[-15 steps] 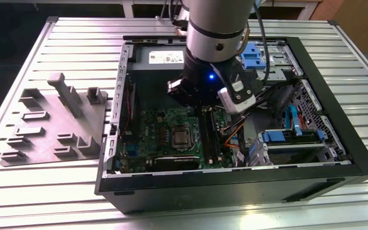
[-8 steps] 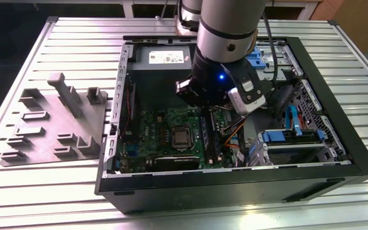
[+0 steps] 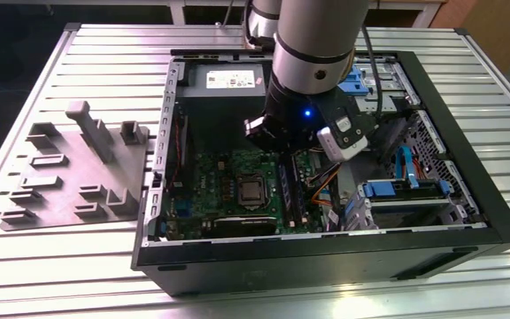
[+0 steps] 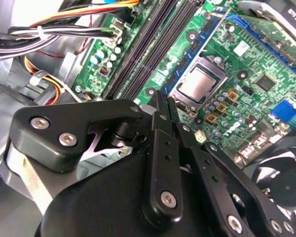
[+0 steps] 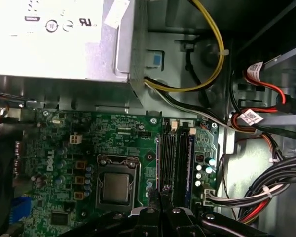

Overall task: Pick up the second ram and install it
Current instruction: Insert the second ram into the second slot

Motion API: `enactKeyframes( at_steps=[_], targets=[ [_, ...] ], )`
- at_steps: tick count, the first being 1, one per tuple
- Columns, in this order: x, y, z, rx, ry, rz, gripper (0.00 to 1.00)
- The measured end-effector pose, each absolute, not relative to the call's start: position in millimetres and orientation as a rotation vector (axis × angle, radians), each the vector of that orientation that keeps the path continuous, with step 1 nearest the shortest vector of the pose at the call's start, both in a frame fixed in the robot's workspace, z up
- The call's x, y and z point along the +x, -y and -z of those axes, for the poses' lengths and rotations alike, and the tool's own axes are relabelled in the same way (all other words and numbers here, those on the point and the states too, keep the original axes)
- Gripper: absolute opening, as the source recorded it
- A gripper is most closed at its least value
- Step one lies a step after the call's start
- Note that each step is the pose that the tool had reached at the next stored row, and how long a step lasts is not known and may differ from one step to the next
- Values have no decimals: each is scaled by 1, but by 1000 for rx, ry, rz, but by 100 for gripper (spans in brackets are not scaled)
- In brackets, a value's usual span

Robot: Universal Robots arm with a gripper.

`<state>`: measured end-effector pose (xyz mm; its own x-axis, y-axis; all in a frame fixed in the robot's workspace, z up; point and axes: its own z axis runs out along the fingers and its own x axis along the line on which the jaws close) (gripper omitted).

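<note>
Just above the memory slots [image 5: 177,158] hangs the closed pincer [image 5: 163,191].

The exterior view looks down at a slant from above the table [image 3: 24,266], far enough back to hold the whole computer case [image 3: 326,256], the grey tray [image 3: 60,179] on the exterior view's left, and the arm [image 3: 313,53]. The first wrist view faces almost straight down at the motherboard [image 5: 89,133] from close by. The second wrist view is closer still, looking slantwise past the gripper [image 4: 163,101]. All 3 views share the processor socket [image 3: 250,191] and the memory slots [image 3: 289,189].
</note>
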<state>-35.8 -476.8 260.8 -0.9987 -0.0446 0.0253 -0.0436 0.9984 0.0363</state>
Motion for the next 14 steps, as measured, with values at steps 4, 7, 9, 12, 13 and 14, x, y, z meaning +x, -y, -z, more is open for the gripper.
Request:
enactKeyframes(
  at_steps=[4,7,9,12,13,14],
  targets=[
    [-34,477,-258,52,3115,56,12],
    [-30,477,-256,45,3115,56,12],
    [-29,477,-254,40,3115,56,12],
    [-25,477,-249,35,3115,60,12],
    [-24,477,-248,33,3115,61,12],
    [-23,477,-247,32,3115,61,12]
  ],
)
